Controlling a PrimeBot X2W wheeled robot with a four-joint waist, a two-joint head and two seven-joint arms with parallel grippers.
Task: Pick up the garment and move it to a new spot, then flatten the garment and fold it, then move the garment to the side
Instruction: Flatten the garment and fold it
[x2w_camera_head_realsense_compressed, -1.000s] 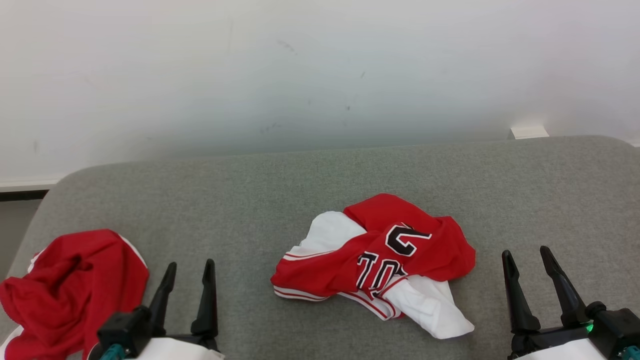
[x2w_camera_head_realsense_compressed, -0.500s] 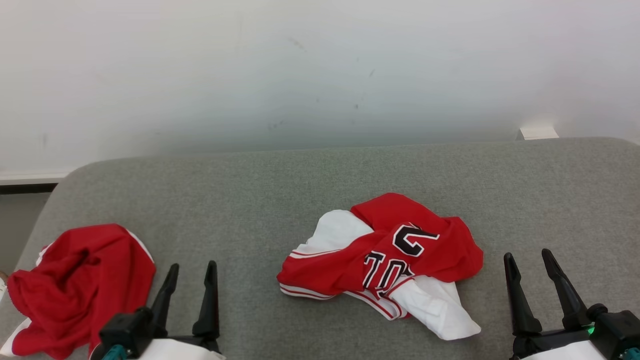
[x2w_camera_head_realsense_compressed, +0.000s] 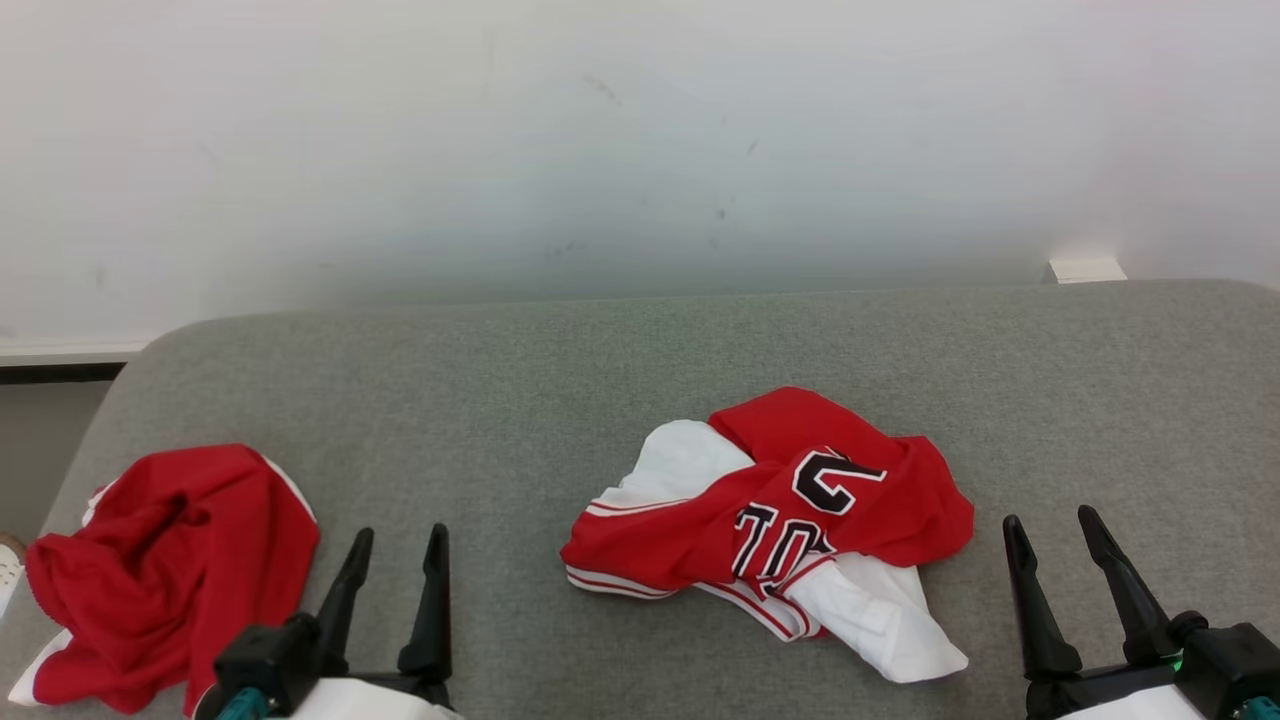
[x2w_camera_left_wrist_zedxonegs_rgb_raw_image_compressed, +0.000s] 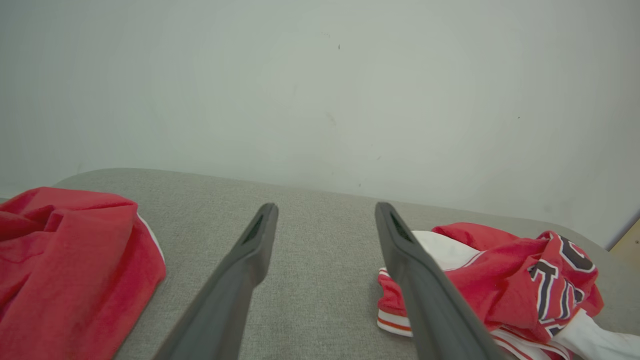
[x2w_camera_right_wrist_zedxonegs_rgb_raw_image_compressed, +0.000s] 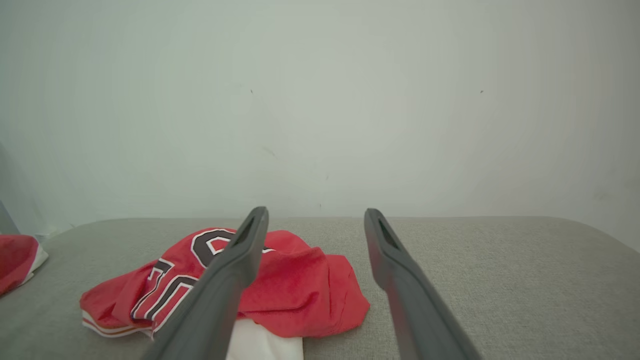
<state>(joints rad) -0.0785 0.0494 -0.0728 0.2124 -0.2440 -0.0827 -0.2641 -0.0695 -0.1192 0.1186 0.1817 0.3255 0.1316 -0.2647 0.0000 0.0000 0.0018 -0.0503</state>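
Note:
A crumpled red and white garment (x2w_camera_head_realsense_compressed: 700, 530) with black lettering lies in a heap on the middle of the grey padded surface (x2w_camera_head_realsense_compressed: 560, 400). It shows at the right of the left wrist view (x2w_camera_left_wrist_zedxonegs_rgb_raw_image_compressed: 500, 280) and at the lower left of the right wrist view (x2w_camera_right_wrist_zedxonegs_rgb_raw_image_compressed: 310, 290). My left gripper (x2w_camera_head_realsense_compressed: 400, 533) hovers open to the garment's left, with nothing between its fingers (x2w_camera_left_wrist_zedxonegs_rgb_raw_image_compressed: 326, 207). To the garment's right, my right gripper (x2w_camera_head_realsense_compressed: 1048, 517) is also open and holds nothing (x2w_camera_right_wrist_zedxonegs_rgb_raw_image_compressed: 316, 211). Neither gripper touches the cloth.
A second bunched red garment (x2w_camera_head_realsense_compressed: 170, 570) lies at the surface's left edge, left of my left gripper (x2w_camera_left_wrist_zedxonegs_rgb_raw_image_compressed: 65, 260) (x2w_camera_right_wrist_zedxonegs_rgb_raw_image_compressed: 17, 260). A pale wall (x2w_camera_head_realsense_compressed: 640, 150) rises right behind the surface. The surface's rounded left corner drops off near the second garment.
The head view has shifted a little, sliding the whole scene rightward. My left gripper has edged slightly toward the middle. Both garments lie as before and both grippers stay open.

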